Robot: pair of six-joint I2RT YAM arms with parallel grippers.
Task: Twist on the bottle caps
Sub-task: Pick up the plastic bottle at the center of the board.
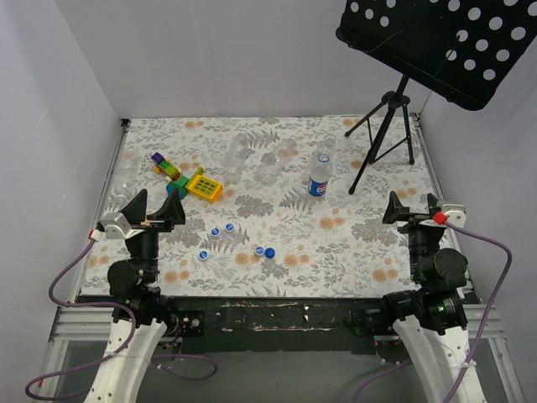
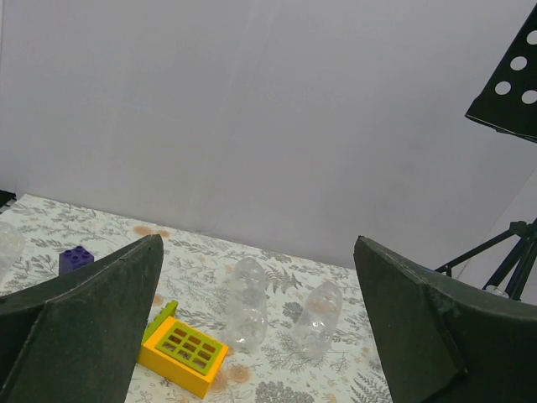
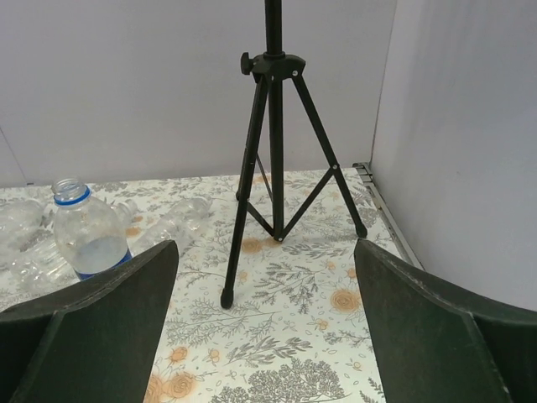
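At the near edge, left gripper [image 1: 158,207] and right gripper [image 1: 413,207] gape wide, empty. Just beyond, five bottle caps [image 1: 229,227] lie scattered; farther back a labelled bottle [image 1: 318,180] stands upright, clear bottles [image 1: 239,155] lying left of it.

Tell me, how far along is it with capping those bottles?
Nothing looks done: the bottle caps lie loose on the table, the labelled bottle stands uncapped, and the clear bottles lie on their sides. Nothing is in hand; the left claw and right claw hang open and empty. Every cap is left.
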